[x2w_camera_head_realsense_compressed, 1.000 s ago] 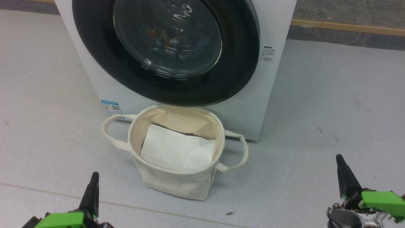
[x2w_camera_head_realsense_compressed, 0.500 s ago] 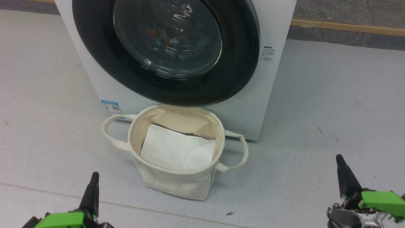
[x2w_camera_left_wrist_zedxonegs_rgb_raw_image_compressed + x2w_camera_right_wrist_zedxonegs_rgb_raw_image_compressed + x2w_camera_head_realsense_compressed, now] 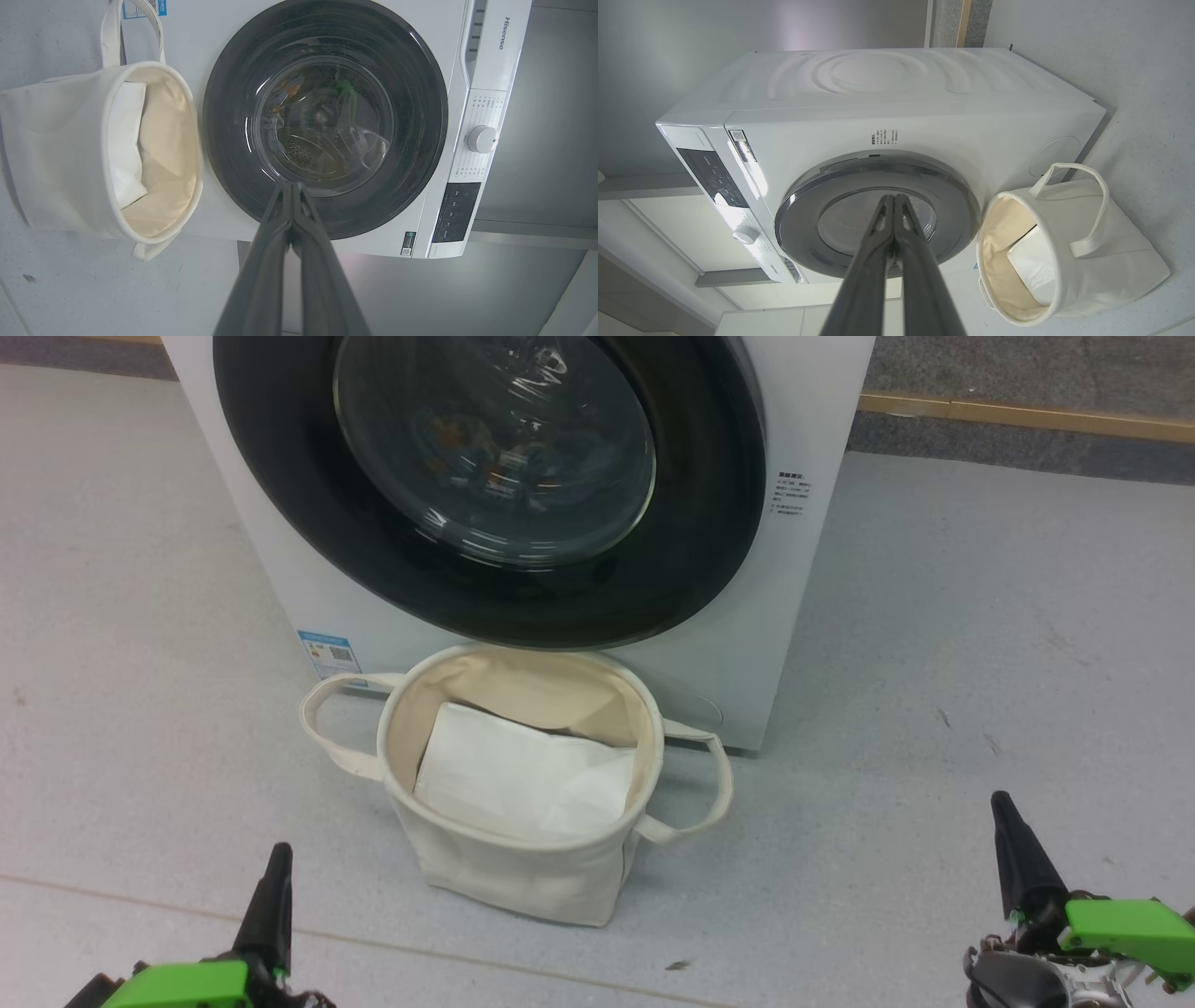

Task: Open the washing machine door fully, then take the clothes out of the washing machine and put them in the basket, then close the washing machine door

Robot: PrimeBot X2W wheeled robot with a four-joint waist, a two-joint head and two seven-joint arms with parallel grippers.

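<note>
Both pincers are closed with nothing in them: the left pincer (image 3: 278, 855) rises at the lower left of the head view, its two dark fingers pressed flat together, and the right pincer (image 3: 1000, 800) stands the same way at the lower right. Each is held nearly level, high over the grey floor (image 3: 980, 644), well apart from everything else. Between and ahead of them the basket (image 3: 523, 882) stands upright, its far rim just beside the front of the washing machine (image 3: 812, 411), with a white folded sheet (image 3: 523, 784) lying inside. Above the basket the washing machine door (image 3: 709, 523) is shut, flat against the cabinet, and the clothes (image 3: 485, 453) show as dim orange and blue patches behind its glass. The door lies forward of both pincers, at about their own height. The left wrist view faces it almost squarely while the right wrist view meets it from the side, so the left arm seems the better lined up. Which edge carries the catch cannot be told, and any reach has to pass over the basket.
</note>
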